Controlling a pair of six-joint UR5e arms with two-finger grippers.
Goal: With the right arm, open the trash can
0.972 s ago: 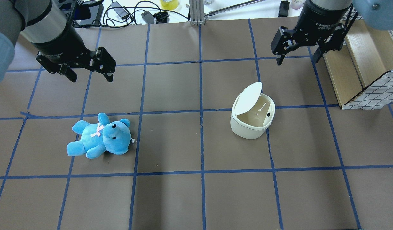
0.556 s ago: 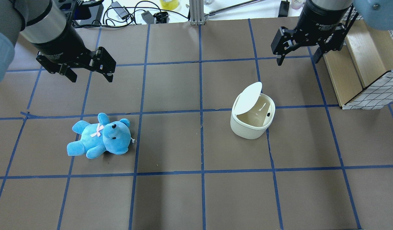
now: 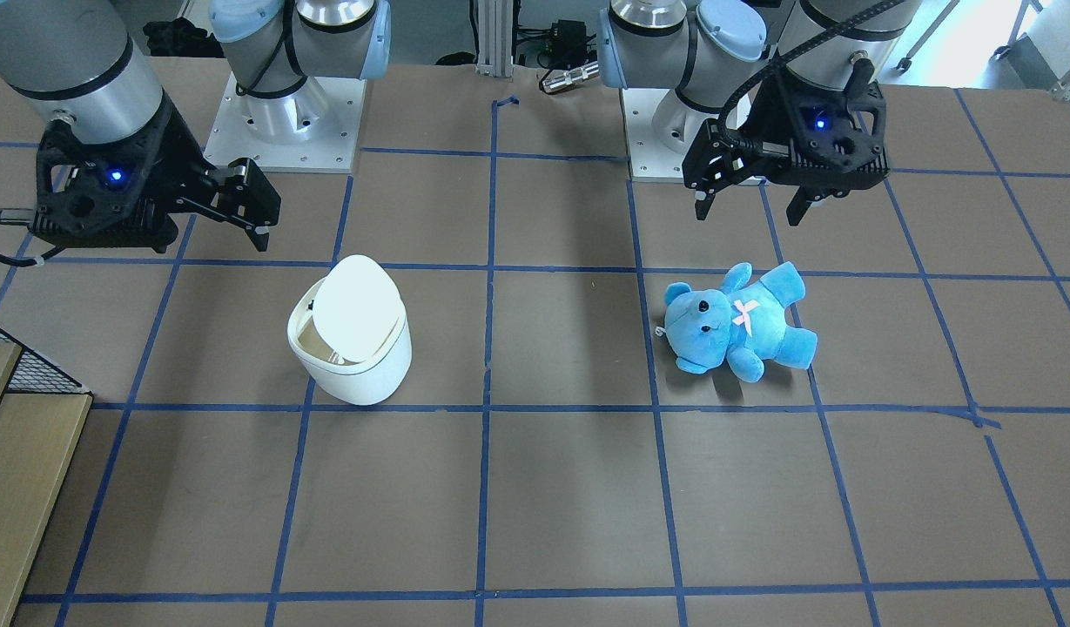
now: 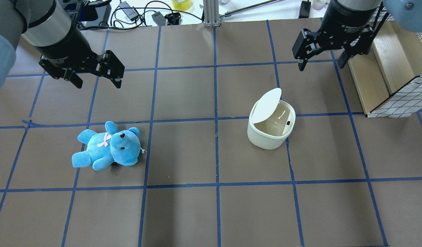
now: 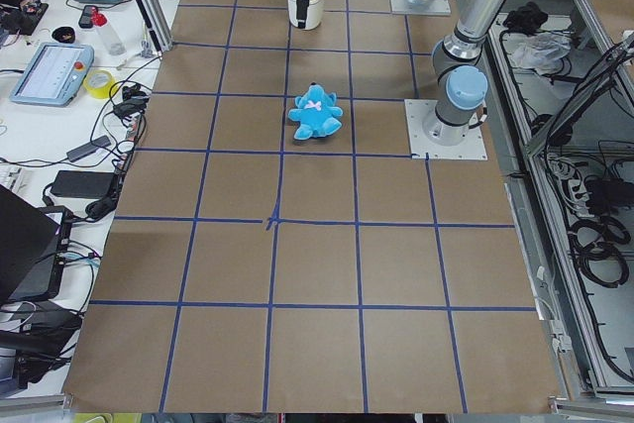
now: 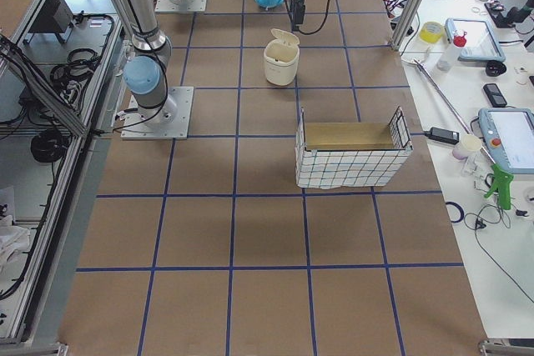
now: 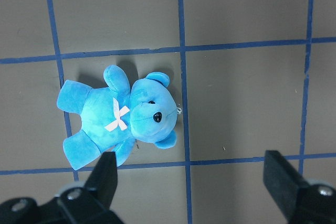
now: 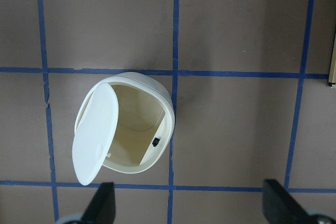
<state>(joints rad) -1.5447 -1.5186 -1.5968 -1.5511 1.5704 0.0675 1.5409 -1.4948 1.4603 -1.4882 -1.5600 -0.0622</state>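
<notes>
Right gripper [image 8: 187, 183] cropped (bottom edge).

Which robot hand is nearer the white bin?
The right gripper, near the small white plastic trash can; the left gripper hangs by the blue plush bear.

Four exterior views, two wrist-mounted.

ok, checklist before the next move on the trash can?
1. Lid of the trash can is raised and the inside is exposed: ok.
2. Trash can stands upright: ok.
3. Right gripper is open and empty: ok.
4. Right gripper is apart from the trash can, no contact: ok.
5. Left gripper is open over the teddy bear, far from the can: ok.
6. Lid is at its full-open stop: cannot tell.
</notes>
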